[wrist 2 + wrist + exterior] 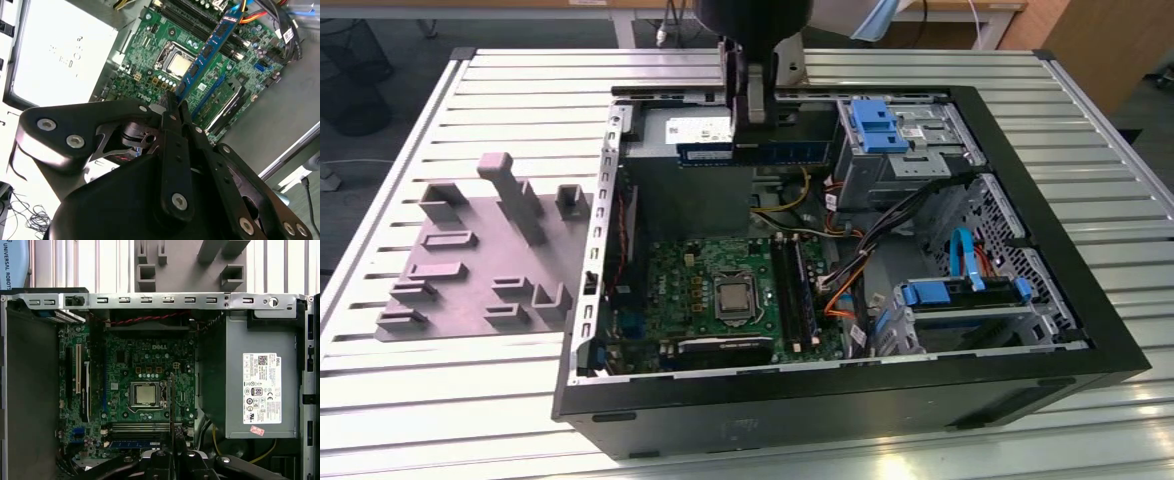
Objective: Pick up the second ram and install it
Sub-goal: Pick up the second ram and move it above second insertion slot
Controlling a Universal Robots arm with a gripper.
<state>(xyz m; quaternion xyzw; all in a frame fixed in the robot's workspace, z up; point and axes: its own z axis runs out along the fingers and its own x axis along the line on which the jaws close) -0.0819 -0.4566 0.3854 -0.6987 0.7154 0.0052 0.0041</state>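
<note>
My gripper (750, 135) hangs over the far end of the open computer case (854, 390), shut on the second ram (761, 152), a long blue-green stick held level above the case. In the second wrist view the ram (207, 50) reaches out from the closed fingertips (181, 109) over the motherboard (150, 45). In the first wrist view the ram (171, 410) shows edge-on as a thin dark line above the black memory slots (140, 427). Another blue stick (135, 444) lies in one of those slots.
The CPU socket (736, 298) sits mid-board, beside the slot rails (794, 290). A grey power supply (260, 390) fills one end of the case. Blue drive cages (881, 125) (961, 295) and orange cables (847, 285) crowd the exterior view's right. A grey holder tray (467, 260) lies outside the case.
</note>
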